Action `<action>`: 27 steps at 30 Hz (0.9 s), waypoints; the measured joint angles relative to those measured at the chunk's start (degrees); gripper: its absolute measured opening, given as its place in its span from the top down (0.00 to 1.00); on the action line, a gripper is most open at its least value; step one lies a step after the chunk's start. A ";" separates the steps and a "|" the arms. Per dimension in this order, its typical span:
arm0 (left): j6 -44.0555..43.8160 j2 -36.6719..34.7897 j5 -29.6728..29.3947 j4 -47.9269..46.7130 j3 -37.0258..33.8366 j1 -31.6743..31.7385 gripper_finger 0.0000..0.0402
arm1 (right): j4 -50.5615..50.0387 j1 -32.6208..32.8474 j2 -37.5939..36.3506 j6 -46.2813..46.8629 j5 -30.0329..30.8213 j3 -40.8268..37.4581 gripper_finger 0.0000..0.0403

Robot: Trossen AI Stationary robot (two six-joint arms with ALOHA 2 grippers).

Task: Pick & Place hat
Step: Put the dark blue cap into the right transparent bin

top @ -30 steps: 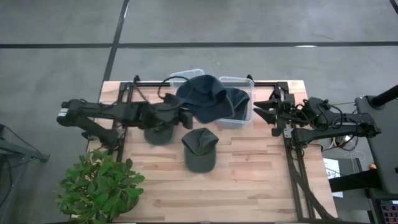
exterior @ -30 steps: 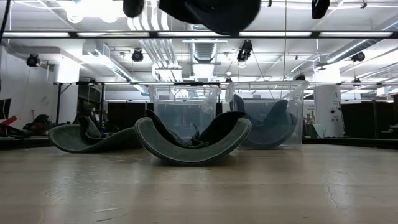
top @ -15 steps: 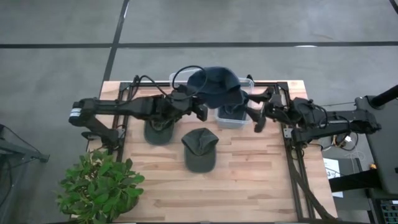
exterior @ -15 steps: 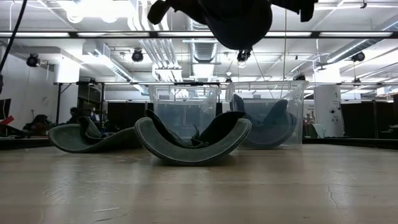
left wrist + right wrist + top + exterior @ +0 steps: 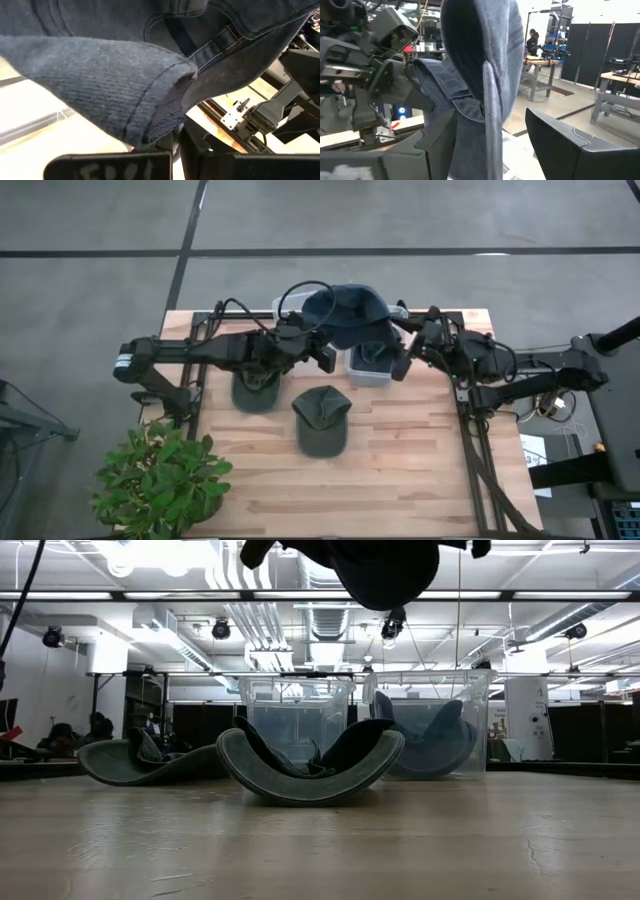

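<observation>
A blue denim hat (image 5: 345, 315) hangs high over the two clear bins at the table's far edge; it shows at the low view's top (image 5: 385, 570). My left gripper (image 5: 318, 352) is shut on it from the left. My right gripper (image 5: 398, 358) is open at the hat's right side. In the right wrist view a hanging fold of the hat (image 5: 490, 75) stands between its two fingers (image 5: 477, 135). A green cap (image 5: 321, 420) lies on its crown at the table's middle. A second green hat (image 5: 255, 393) lies under my left arm. My left gripper pinches a folded edge of the hat's rim (image 5: 162, 122), close to the back strap (image 5: 220, 40), between its two fingers (image 5: 175, 147). The fingers come about level from the table's left. The hat is lifted clear and drapes slack beyond them. My right gripper: I cannot tell whether a finger (image 5: 415, 155) touches the hanging fold.
The right bin (image 5: 352, 372) holds a dark hat (image 5: 425, 735); the left bin (image 5: 283, 305) is mostly hidden by the blue hat. A potted plant (image 5: 165, 475) stands at the near left corner. Bare wood lies near and right of the green cap.
My left gripper has carried the blue hat up and toward the table's far right, and the hat has drawn in from a wide spread to a narrower hanging bundle. My right gripper has moved toward the table's left, up to the hat's right side.
</observation>
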 joint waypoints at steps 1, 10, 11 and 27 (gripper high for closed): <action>-0.01 0.03 0.01 0.04 -0.03 0.00 0.98 | 0.05 -0.05 0.85 0.03 0.01 0.58 0.44; -0.13 0.08 0.39 -1.15 -0.35 0.00 0.98 | -7.39 -0.08 7.00 1.05 3.35 8.04 0.73; -0.13 0.06 0.43 -1.37 -0.37 0.00 0.98 | -9.36 -0.19 7.40 1.38 3.39 9.08 0.78; 5.19 -0.43 1.34 -1.15 -0.37 -0.04 0.80 | -18.20 -1.57 6.78 8.82 6.15 14.41 0.97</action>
